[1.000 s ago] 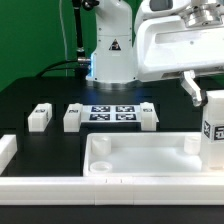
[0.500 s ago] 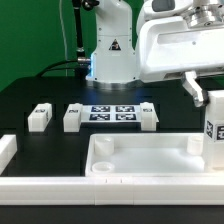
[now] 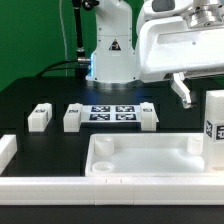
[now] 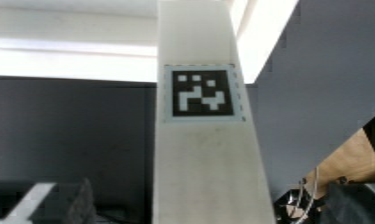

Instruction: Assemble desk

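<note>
Jaws: spread wide and holding nothing. One finger [image 3: 183, 92] is seen clear of the upright leg [image 3: 214, 125] in the exterior view, and dark gaps are seen on both sides of that leg in the wrist view.
Upright leg: stood on end at the desk top's end on the exterior view's right. Its tag [image 4: 202, 95] is turned toward the wrist camera, and it is flanked by the jaws but not touched.
Desk top [image 3: 145, 160]: laid flat at the front of the surface [image 3: 30, 100] with its rim upward. The hollow side is probably offered this way so that legs can be planted in the corners.
Reason for the leg's pose: it is judged to be kept vertical so that its lower end meets a corner seat squarely.
Reason for the wide jaws: they are judged to be kept level with the leg so that it can be re-gripped or left.
Seating: how firmly the leg is fastened cannot be told, as its foot is cut off by the picture's edge.
Spare legs: three are laid on the surface, well apart from the top. One [image 3: 39, 117] lies by itself, and the other two [image 3: 74, 117] [image 3: 148, 115] lie on either side of the marker board [image 3: 112, 112].
Progress: one leg of four is judged to be placed, so most of the assembly is not yet done.
Risk: the leg could be tipped if it is brushed while loose.
</note>
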You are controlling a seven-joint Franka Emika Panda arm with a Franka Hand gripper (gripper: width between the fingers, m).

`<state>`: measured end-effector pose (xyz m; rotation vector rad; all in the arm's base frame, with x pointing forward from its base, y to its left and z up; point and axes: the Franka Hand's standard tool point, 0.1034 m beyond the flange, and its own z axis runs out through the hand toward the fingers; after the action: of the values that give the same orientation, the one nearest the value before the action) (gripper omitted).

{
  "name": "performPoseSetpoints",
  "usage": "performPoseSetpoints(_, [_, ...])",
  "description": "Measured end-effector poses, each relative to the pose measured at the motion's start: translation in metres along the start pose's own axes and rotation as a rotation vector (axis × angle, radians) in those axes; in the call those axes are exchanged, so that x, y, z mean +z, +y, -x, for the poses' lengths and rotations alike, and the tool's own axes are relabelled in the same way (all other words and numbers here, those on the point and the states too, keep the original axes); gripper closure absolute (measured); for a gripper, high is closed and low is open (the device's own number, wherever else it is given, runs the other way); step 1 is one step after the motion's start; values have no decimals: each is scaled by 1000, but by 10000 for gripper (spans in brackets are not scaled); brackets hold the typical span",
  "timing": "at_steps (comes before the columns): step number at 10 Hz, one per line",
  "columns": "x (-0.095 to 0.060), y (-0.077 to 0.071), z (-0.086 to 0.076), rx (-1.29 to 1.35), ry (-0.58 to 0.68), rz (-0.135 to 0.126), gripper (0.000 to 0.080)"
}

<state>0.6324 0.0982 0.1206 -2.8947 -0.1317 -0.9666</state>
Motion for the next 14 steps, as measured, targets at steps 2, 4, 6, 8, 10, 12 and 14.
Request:
performPoseSetpoints(2, [0, 0, 0, 0, 0, 0, 150])
performPoseSetpoints(4, [1, 0, 1, 1, -14, -2, 150])
performPoseSetpoints(6, [-4, -2, -12, 17, -74, -12, 150])
performPoseSetpoints(8, [2, -2, -1, 20, -171, -24, 150])
performPoseSetpoints(10, [4, 5, -14, 33, -313, -40, 150])
performPoseSetpoints(12, [8, 9, -3, 40, -412, -48, 150])
performPoseSetpoints(14, [10, 9, -6, 50, -527, -68, 150])
